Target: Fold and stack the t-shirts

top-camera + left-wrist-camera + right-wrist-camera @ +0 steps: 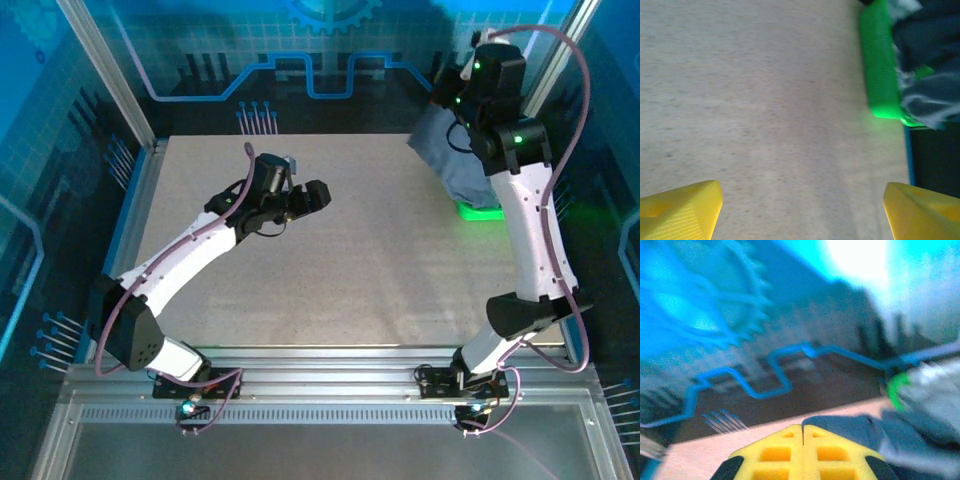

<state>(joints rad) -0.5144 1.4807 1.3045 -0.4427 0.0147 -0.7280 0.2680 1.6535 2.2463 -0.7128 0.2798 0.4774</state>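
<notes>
Speckled beige table [330, 290]. Behind it, a blue-lit wall [200, 40] bearing a gear [330, 12] and circuit lines. Metal posts [105, 70] at its far corners; rail [330, 365] along its near edge.

A slate-blue t-shirt [447, 150] hangs bunched above the far right corner of the bench [330, 270], its lower part draping onto other rumpled shirts [929, 92] heaped there.

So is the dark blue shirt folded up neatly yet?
Not folded. The dark slate-blue cloth t-shirt hangs crumpled from my right gripper above the bright green plastic tray, with no flat, straight edges showing.
</notes>
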